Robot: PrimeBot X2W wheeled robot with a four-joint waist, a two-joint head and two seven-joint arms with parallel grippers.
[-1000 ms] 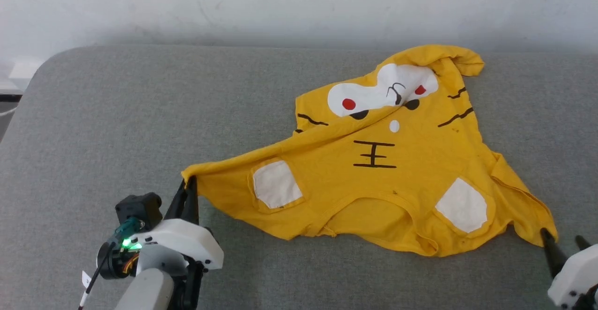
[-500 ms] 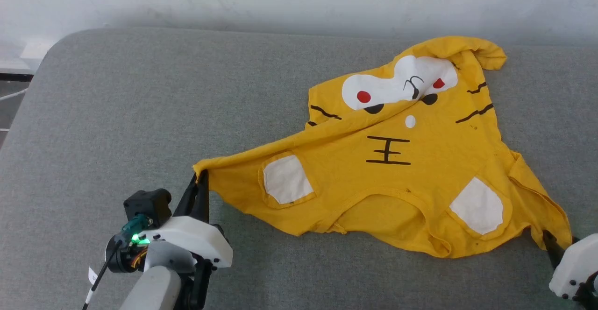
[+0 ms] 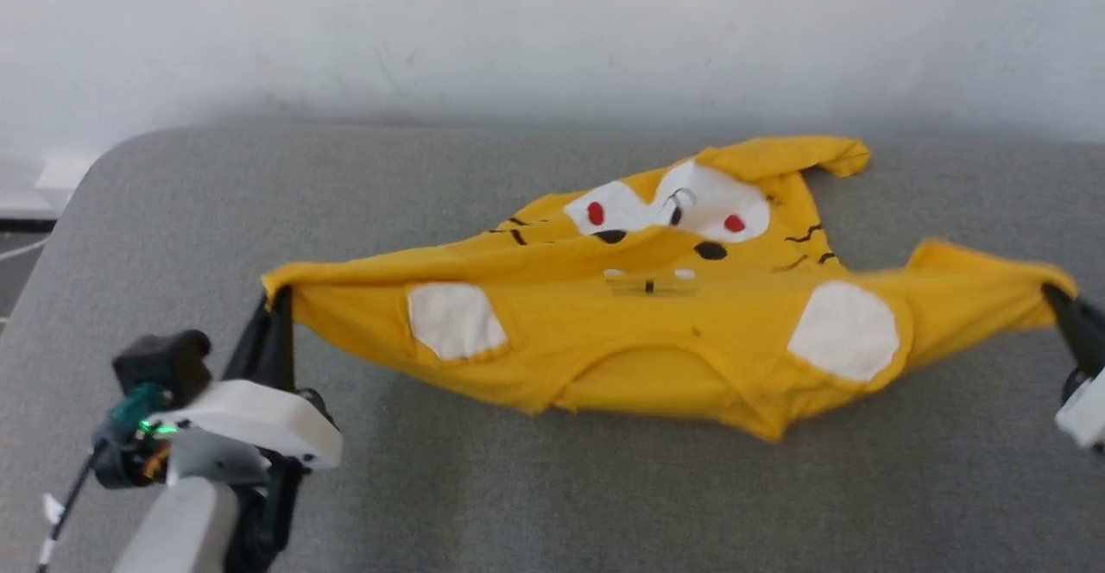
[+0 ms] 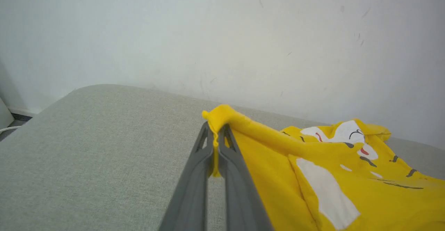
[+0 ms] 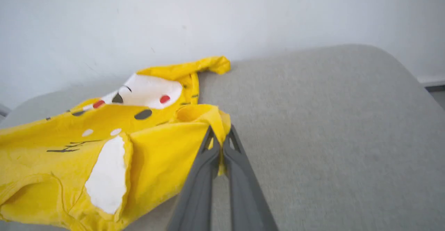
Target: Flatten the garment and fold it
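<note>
The garment is a bright yellow T-shirt with white patches, red dots and black lines, stretched wide between my two grippers above the grey surface. My left gripper is shut on its left sleeve end, and the pinched yellow cloth shows between the grey fingers. My right gripper is shut on the right sleeve end, at the far right edge of the head view. The shirt's far part still lies crumpled on the surface.
A grey fabric-covered surface with rounded corners carries the shirt. A white wall runs close behind it. The surface's left edge drops to a floor with a cable.
My right gripper has shut on the right sleeve end. Both grippers have lifted and drawn apart, pulling the shirt taut. The head view has shifted too.
</note>
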